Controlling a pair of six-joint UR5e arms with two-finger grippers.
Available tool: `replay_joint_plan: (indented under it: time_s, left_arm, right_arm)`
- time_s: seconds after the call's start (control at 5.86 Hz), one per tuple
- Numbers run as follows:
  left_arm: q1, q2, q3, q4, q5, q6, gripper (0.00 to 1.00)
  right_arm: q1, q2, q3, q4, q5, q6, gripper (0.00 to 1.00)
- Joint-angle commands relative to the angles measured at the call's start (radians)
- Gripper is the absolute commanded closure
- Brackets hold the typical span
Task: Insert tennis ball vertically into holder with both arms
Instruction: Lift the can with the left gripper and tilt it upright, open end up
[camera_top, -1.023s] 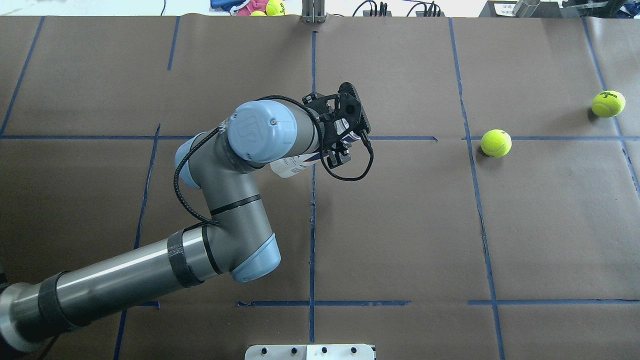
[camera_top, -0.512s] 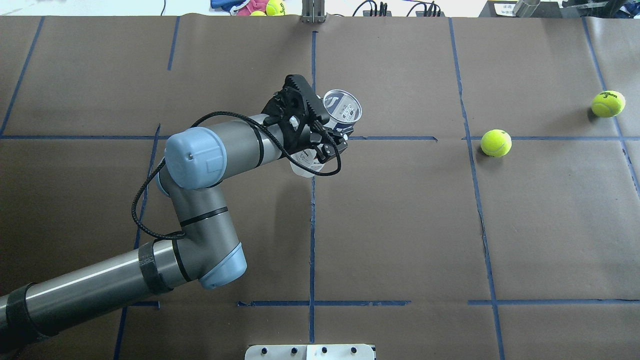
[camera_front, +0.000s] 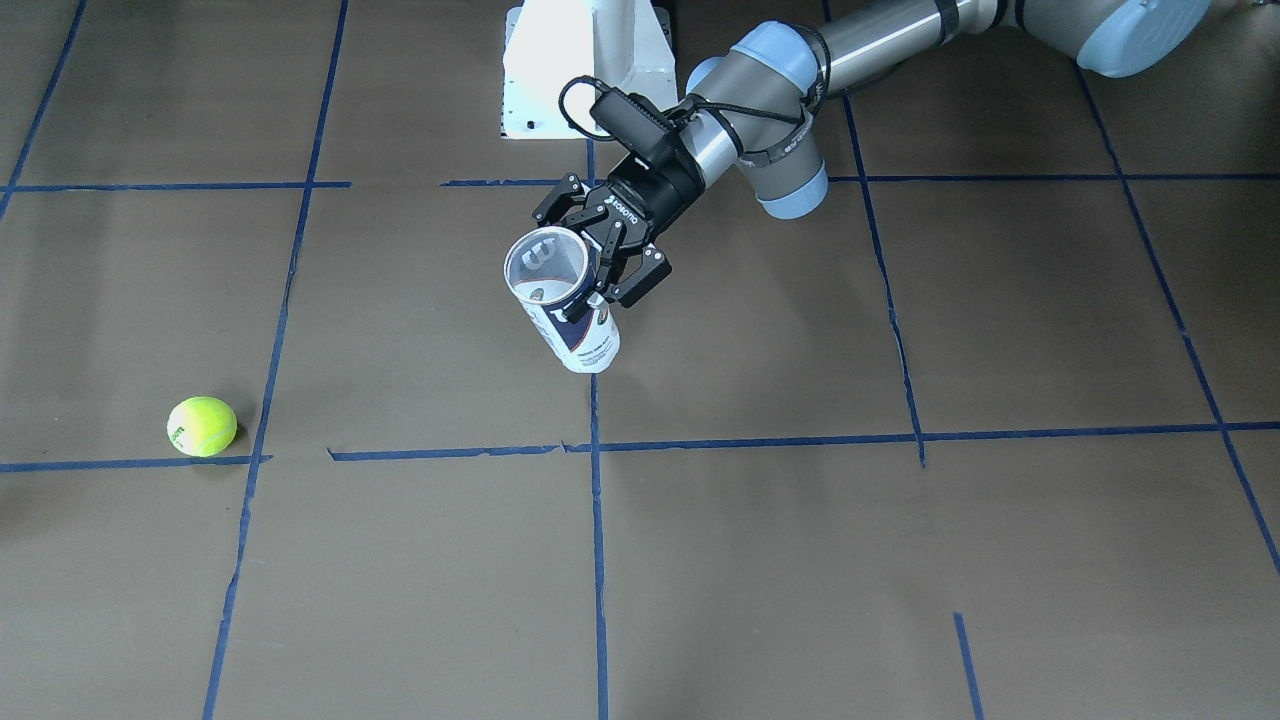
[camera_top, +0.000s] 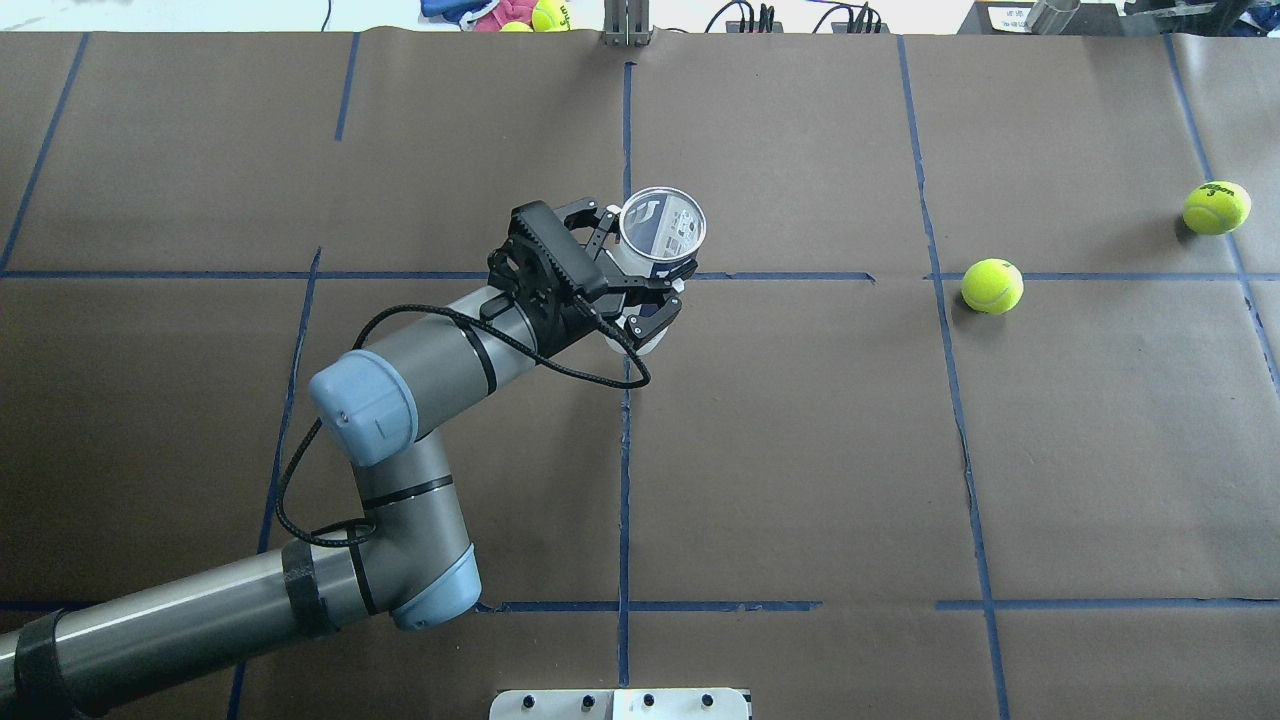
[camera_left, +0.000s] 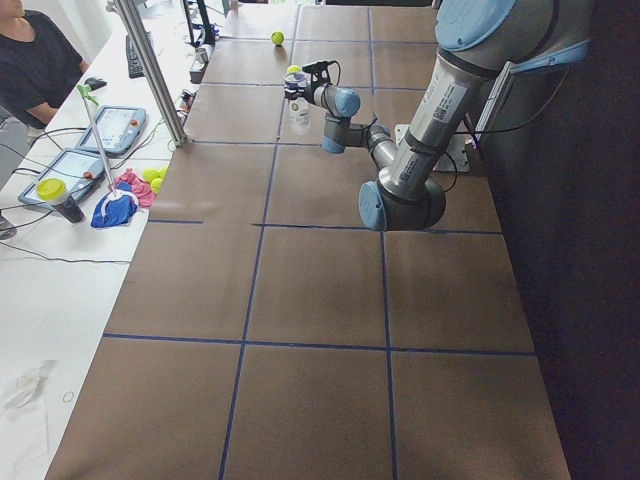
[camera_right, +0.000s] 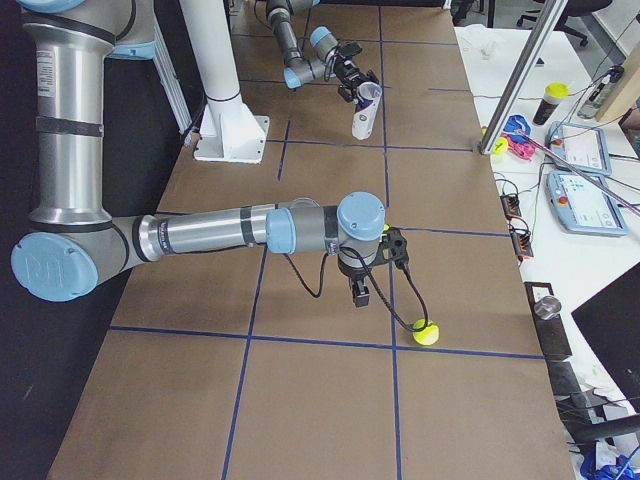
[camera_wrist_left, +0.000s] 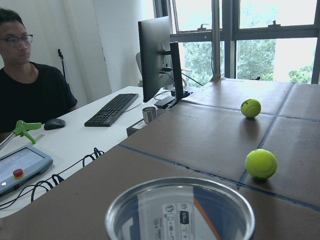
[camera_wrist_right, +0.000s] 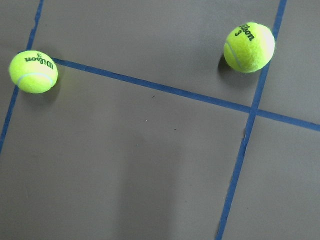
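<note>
Left arm (camera_top: 420, 350): its jaws are closed on the holder (camera_top: 662, 225) just below the rim, near the centre of the tabletop (camera_top: 800, 450). The mouth is up and slightly tilted, judged so that a ball can drop in from above.

The tennis ball (camera_top: 992, 286) lies loose well to the right, with a second ball (camera_top: 1216, 208) beyond it.

Right arm (camera_right: 210, 232): it hangs over both balls; how far its jaws are open cannot be told.

Only brown paper and blue tape lines (camera_top: 625, 450) lie between ball and holder.
</note>
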Motion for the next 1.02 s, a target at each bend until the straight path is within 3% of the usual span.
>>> replay_joint_plan:
  time_s: [0.0,0.34,0.51,0.85]
  left_arm:
    - [0.032,0.017,0.063,-0.161,0.080,0.001,0.25]
    - [0.043,0.019,0.109,-0.261,0.102,-0.001,0.25]
    - [0.058,0.022,0.109,-0.258,0.110,0.002,0.13]
    - [0.064,0.023,0.112,-0.252,0.110,0.004,0.15]
  right_arm:
    - [0.000,-0.001,-0.004,0.036,0.000,0.000,0.00]
    - [-0.004,-0.001,-0.012,0.036,0.000,0.000,0.00]
    - [-0.004,-0.001,-0.012,0.036,0.000,0.000,0.00]
    - [-0.007,0.000,-0.018,0.041,0.000,0.000,0.00]
